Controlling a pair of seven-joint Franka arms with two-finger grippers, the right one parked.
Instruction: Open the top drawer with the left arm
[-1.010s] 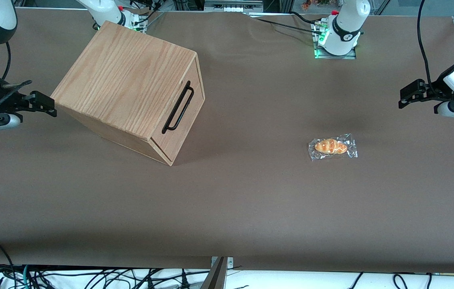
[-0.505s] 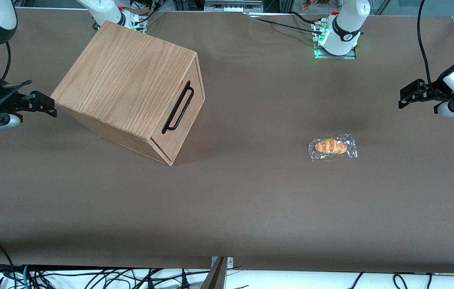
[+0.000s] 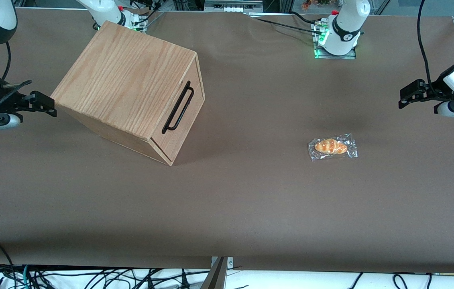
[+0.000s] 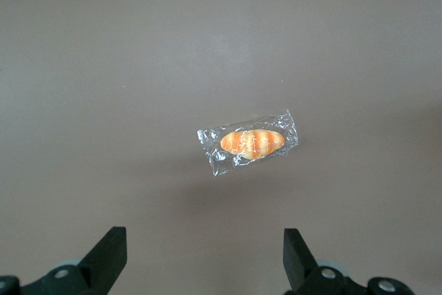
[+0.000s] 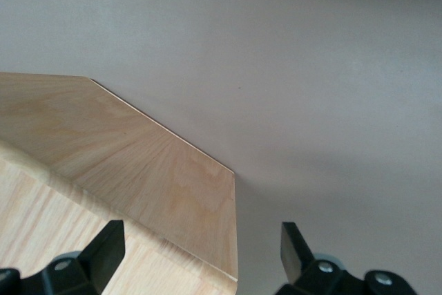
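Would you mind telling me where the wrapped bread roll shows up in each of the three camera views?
Front view: the wrapped bread roll lies on the brown table, toward the working arm's end, apart from the cabinet.
Left wrist view: the roll lies on the table below the gripper, whose jaws stand open.
Right wrist view: not in it.
Shared landmark: the brown table.
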